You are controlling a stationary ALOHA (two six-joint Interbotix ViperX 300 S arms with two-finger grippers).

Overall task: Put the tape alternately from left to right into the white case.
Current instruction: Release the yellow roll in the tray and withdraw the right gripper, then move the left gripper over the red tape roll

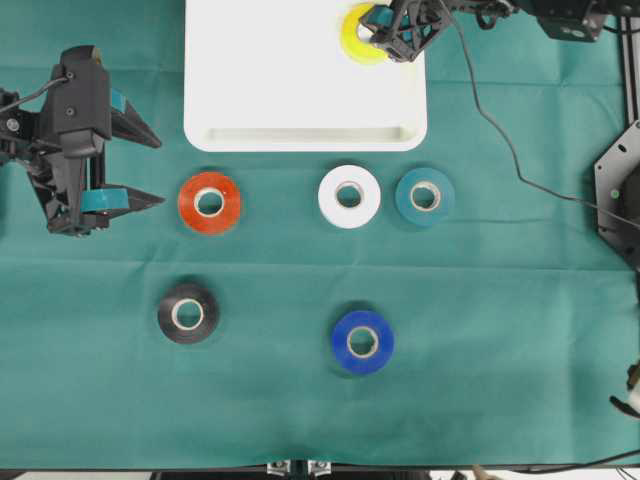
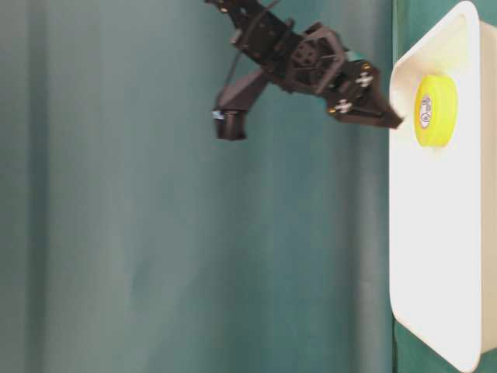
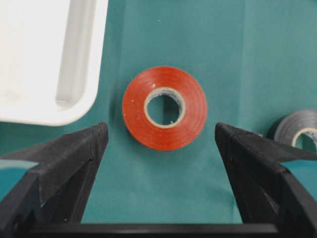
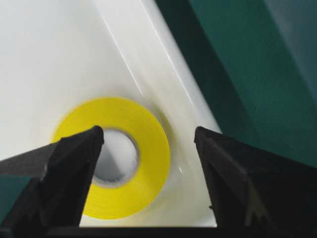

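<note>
You see the white case at the far edge of the green-clothed table, with a yellow tape roll lying flat near its far right corner. Your right gripper hangs just above that roll, jaws wide and holding nothing. Your left gripper waits high at the table's left edge, jaws half spread and empty, aimed at the orange roll just beside the case's near rim. The rolls look light, stiff and smooth-sided; pinch each across its outer rim.
</note>
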